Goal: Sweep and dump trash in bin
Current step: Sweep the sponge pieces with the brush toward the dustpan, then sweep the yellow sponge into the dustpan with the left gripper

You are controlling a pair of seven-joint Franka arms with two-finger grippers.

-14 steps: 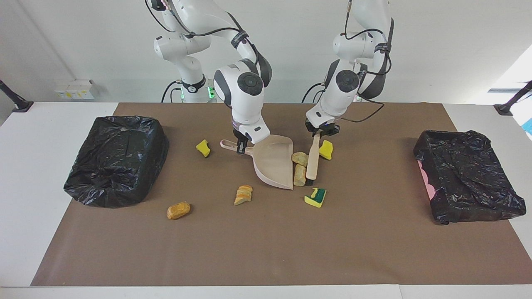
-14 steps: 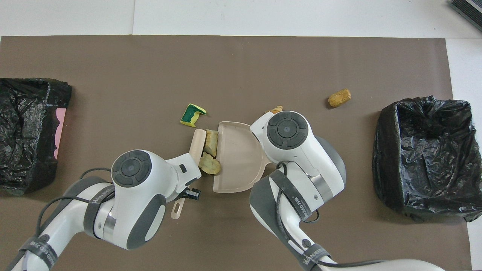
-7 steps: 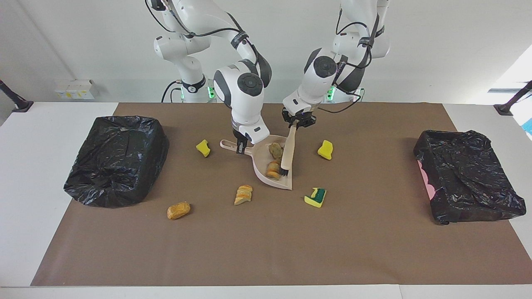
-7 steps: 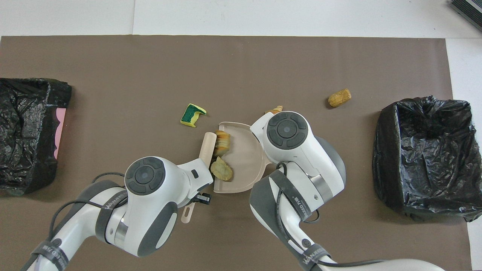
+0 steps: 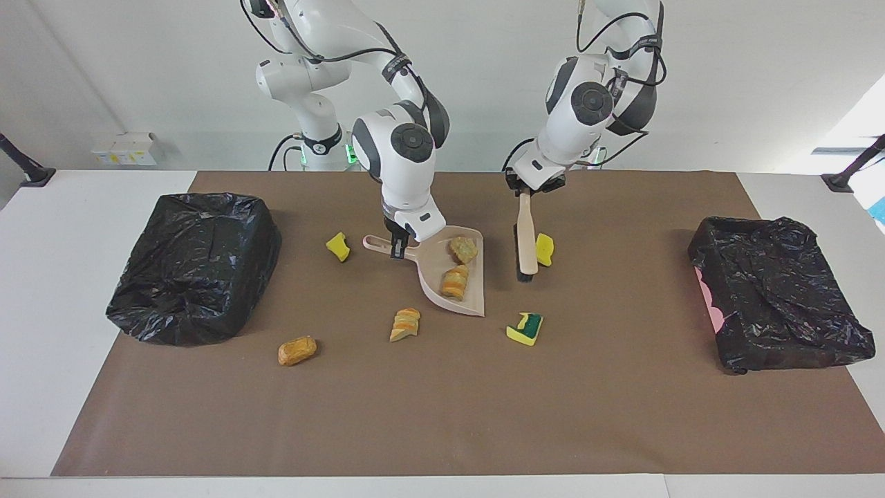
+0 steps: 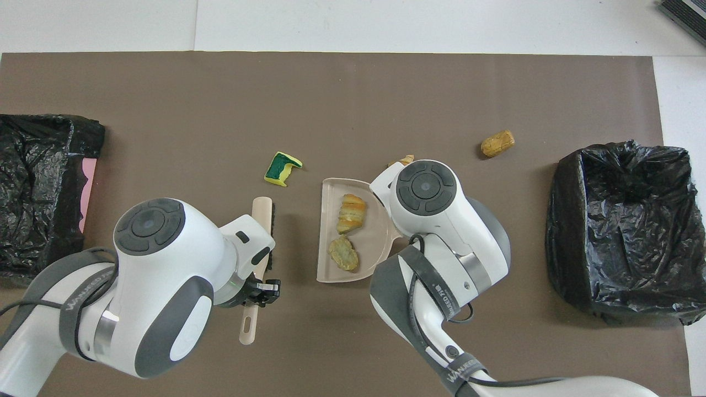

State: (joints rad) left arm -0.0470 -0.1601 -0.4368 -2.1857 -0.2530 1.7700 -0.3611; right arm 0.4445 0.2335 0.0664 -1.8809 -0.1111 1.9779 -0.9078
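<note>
My right gripper (image 5: 397,247) is shut on the handle of the beige dustpan (image 5: 473,287), which lies on the brown mat. Two pieces of trash lie in the pan: a pale lump (image 5: 462,249) and a tan chunk (image 5: 454,280). My left gripper (image 5: 525,192) is shut on the brush (image 5: 526,242), which is held about level above the mat beside the pan, next to a yellow sponge (image 5: 544,249). Loose trash on the mat: a green-faced sponge (image 5: 525,328), a bread chunk (image 5: 405,324), a bread roll (image 5: 297,351) and another yellow sponge (image 5: 338,246). In the overhead view my right wrist hides its gripper.
A black-bagged bin (image 5: 193,266) stands at the right arm's end of the mat. A second black-bagged bin (image 5: 778,301) stands at the left arm's end. White table (image 5: 55,277) borders the mat.
The brush pushed two pieces of trash into the dustpan, then lifted out and swung toward the left arm's end. The dustpan and right arm barely moved.
</note>
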